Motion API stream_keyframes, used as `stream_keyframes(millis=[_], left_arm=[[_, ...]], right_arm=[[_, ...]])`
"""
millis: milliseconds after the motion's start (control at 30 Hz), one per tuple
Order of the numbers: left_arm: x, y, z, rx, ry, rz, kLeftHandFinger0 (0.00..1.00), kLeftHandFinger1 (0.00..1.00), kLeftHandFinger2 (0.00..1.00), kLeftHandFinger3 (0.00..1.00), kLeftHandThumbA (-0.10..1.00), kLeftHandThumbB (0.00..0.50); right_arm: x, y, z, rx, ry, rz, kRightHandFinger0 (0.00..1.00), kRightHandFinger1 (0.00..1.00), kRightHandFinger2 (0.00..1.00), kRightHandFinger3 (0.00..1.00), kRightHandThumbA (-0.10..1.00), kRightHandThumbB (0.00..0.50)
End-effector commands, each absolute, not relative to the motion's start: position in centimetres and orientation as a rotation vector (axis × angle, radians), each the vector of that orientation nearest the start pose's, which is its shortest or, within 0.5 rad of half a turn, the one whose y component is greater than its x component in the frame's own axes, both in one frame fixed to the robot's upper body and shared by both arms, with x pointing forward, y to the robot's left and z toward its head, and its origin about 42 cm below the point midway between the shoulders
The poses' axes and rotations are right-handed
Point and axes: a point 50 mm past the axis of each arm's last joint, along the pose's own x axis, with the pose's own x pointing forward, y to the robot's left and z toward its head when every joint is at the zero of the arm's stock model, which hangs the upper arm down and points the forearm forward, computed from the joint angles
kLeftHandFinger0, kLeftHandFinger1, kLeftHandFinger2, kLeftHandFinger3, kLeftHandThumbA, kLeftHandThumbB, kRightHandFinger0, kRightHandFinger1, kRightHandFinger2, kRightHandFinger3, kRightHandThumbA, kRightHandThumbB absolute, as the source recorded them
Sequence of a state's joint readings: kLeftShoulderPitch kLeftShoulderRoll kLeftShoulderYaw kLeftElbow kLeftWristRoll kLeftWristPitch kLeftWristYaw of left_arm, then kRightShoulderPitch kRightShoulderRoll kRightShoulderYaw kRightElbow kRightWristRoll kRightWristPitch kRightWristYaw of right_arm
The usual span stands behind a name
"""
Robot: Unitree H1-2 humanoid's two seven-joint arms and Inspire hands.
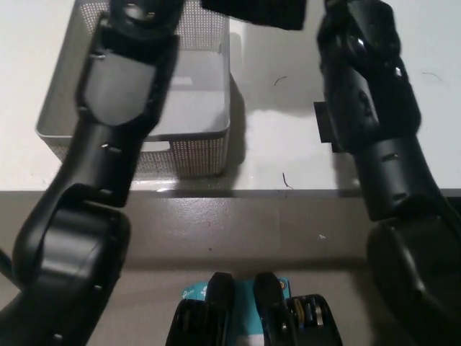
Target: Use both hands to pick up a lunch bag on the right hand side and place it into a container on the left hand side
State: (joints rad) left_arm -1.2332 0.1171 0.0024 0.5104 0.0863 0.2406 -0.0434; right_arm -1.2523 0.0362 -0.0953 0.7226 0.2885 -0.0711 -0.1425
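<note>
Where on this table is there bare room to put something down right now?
Bare white table lies between the grey mesh basket and the black right arm, marked only by thin threads and a black patch beside the arm. The basket floor is partly open. The black lunch bag and both arms crowd the top.

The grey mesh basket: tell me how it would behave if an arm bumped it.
The basket looks light: thin perforated walls, and no contents show on the visible floor, so a nudge would probably slide it across the smooth white table. Its low, wide shape suggests sliding rather than tipping. The walls look stiff and should keep their form.
</note>
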Motion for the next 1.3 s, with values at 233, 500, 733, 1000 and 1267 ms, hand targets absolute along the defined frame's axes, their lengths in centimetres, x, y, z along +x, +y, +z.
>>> stream_keyframes(millis=[233, 500, 733, 1000, 1267], left_arm=[[47.0, 16.8, 50.1, 0.178, -0.602, -0.14, 1.0, 1.0, 1.0, 1.0, 1.0, 0.306], [44.7, 20.2, 45.9, 0.124, -0.595, -0.067, 1.0, 1.0, 1.0, 1.0, 1.0, 0.26], [44.6, 21.7, 43.5, 0.124, -0.513, -0.07, 1.0, 1.0, 1.0, 1.0, 1.0, 0.29], [45.1, 22.7, 42.0, 0.136, -0.459, -0.07, 1.0, 1.0, 1.0, 1.0, 1.0, 0.29], [45.9, 25.9, 39.3, 0.277, -0.333, -0.155, 1.0, 1.0, 1.0, 1.0, 1.0, 0.389]], right_arm=[[49.0, 5.2, 48.8, 0.18, -0.596, 0.542, 1.0, 1.0, 1.0, 1.0, 1.0, 0.102], [47.6, 8.5, 45.5, 0.126, -0.572, 0.617, 1.0, 1.0, 1.0, 1.0, 1.0, 0.086], [47.8, 9.7, 43.0, 0.143, -0.473, 0.661, 1.0, 1.0, 1.0, 1.0, 1.0, 0.11], [48.3, 10.2, 41.3, 0.114, -0.437, 0.677, 1.0, 1.0, 1.0, 1.0, 1.0, 0.074], [49.5, 9.5, 38.8, 0.037, -0.317, 0.655, 1.0, 1.0, 1.0, 1.0, 1.0, 0.147]])
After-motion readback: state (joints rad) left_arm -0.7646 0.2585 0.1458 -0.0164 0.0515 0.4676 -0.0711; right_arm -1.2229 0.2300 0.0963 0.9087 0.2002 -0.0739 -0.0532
